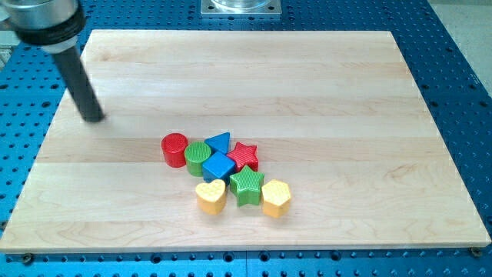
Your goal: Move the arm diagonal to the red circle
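The red circle (174, 149) stands on the wooden board (307, 77), at the left end of a tight cluster of blocks near the board's middle. My tip (94, 118) rests on the board toward the view's upper left, up and to the left of the red circle, with a clear gap between them. It touches no block. The dark rod rises from the tip to the view's top left corner.
Packed right of the red circle are a green circle (197, 158), a blue triangle (220, 141), a red star (244, 155), a blue cube (218, 166), a green star (247, 187), a yellow heart (211, 196) and a yellow hexagon (276, 198).
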